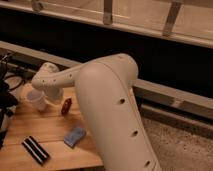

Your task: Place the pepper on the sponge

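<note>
The red pepper (66, 106) is on the wooden table (50, 131), just right of my gripper (55, 96). The gripper hangs below the white wrist at the table's back left, between a white cup and the pepper, and it does not touch the pepper. The blue sponge (75, 136) lies flat on the table, nearer the front and a short way from the pepper, with nothing on it. My big white arm fills the middle and right of the view.
A white cup (37, 100) stands just left of the gripper. A black striped block (36, 150) lies near the table's front left. Dark gear and cables (9, 90) sit at the left edge. The table's right edge drops to a speckled floor (175, 145).
</note>
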